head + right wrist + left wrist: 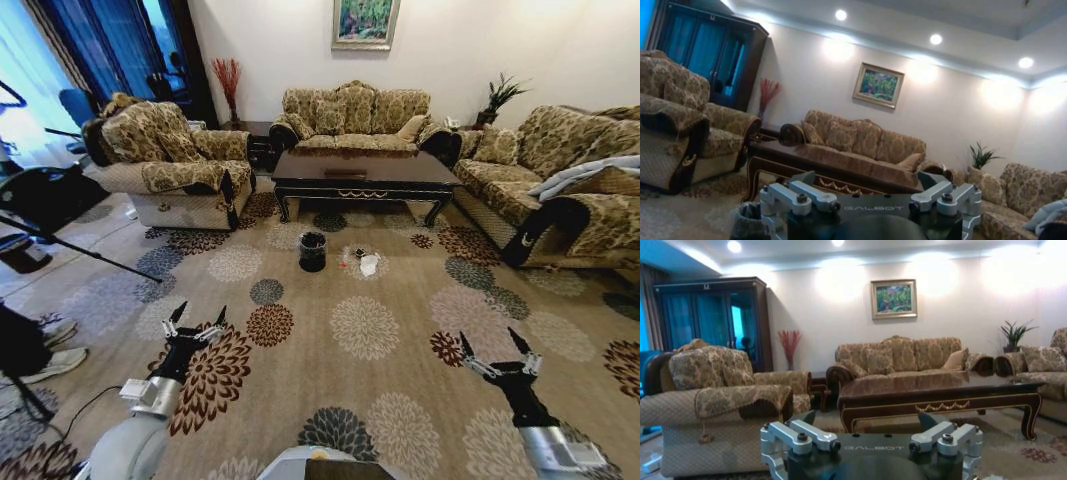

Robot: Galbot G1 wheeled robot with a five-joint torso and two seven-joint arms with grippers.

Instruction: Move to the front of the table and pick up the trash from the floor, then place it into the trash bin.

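The table [365, 172], glossy dark wood with curved legs and a gold scroll ornament on its long side, is seen across the room, ringed by patterned fabric sofas. A small flat dark object is seen on its top. The trash bin [313, 251], small, round and black with a crinkled liner folded over the rim, is set on the carpet just in front of the table. The trash [368, 264], a crumpled white sheet with smaller dark bits beside it, is scattered on the floor just beside the bin, on its right. The carpet [400, 350] is beige, printed with large round floral medallions in brown, grey and cream.

The left gripper [195, 320] is held low over the carpet, well apart from the trash, fingers spread wide and holding nothing. The right gripper [496, 349] is held likewise on the other side, fingers splayed, nothing grasped. A framed painting [365, 22] is hung on the pale wall behind the sofa.
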